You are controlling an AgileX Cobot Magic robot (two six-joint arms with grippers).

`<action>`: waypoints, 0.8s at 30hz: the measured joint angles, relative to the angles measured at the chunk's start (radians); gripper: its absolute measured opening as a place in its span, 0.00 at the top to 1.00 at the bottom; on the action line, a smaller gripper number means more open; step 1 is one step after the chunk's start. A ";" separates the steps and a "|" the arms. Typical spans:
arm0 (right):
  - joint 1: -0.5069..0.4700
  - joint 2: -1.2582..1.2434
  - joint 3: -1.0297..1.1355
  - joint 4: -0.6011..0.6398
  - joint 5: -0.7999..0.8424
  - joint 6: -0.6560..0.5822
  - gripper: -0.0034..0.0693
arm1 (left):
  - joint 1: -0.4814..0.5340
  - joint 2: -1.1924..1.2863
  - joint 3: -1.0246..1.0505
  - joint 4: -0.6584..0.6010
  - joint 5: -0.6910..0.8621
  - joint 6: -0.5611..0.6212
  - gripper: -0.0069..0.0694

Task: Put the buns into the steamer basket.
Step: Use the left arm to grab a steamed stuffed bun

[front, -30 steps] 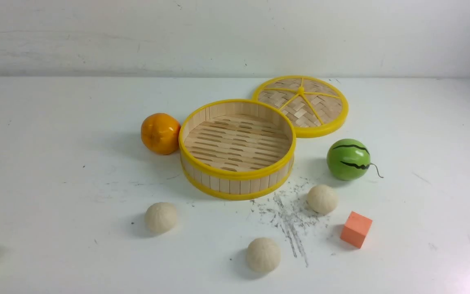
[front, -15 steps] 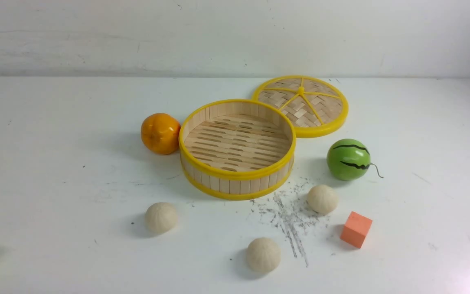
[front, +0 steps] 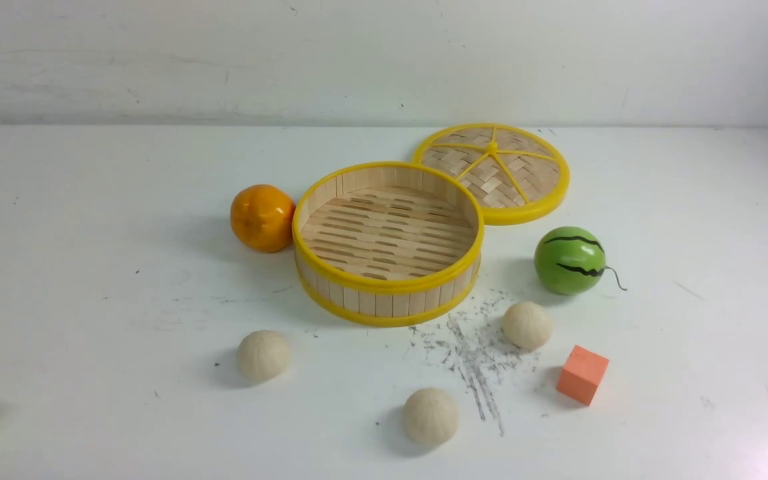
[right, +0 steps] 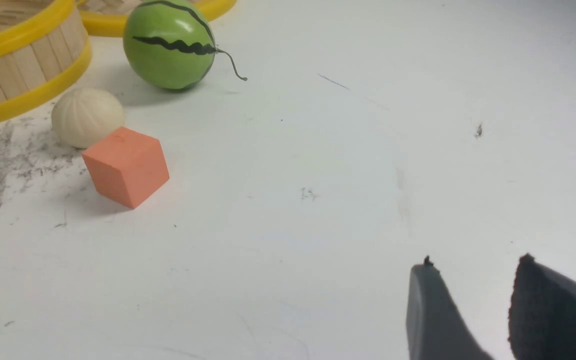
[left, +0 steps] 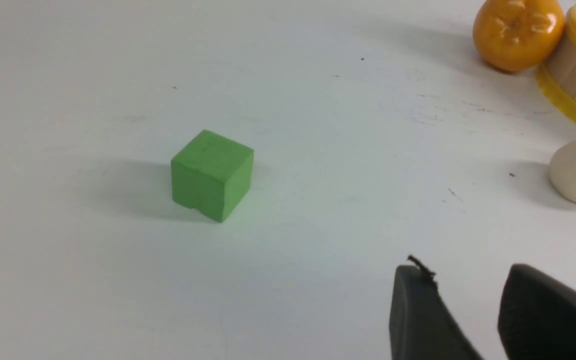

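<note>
the left gripper (left: 460,267) and right gripper (right: 473,262) stand partly open, holding nothing, with three pleated buns (front: 430,417) outside the bamboo steamer basket (front: 388,303).

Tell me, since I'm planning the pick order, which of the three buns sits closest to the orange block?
The bun beside the watermelon; the other two lie farther from the block.

Changes, front view: none seen, on the counter (front: 124,400) or around the steamer basket (front: 387,303), between the earlier views and now.
</note>
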 joint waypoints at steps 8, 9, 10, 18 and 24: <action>0.000 0.000 0.000 0.000 0.000 0.000 0.62 | 0.000 0.000 0.000 -0.579 -0.086 -0.395 0.60; 0.000 0.000 0.000 0.000 0.000 0.000 0.62 | 0.000 0.000 0.000 -0.694 -0.095 -0.450 0.60; 0.000 0.000 0.000 0.000 0.000 0.000 0.62 | 0.000 0.000 0.000 -0.760 -0.097 -0.486 0.60; 0.000 0.000 0.000 0.000 0.000 0.000 0.62 | 0.000 0.000 0.000 -1.066 -0.112 -0.523 0.60; 0.000 0.000 0.000 0.000 0.000 0.000 0.62 | 0.000 0.000 -0.086 -1.115 -0.031 -0.204 0.62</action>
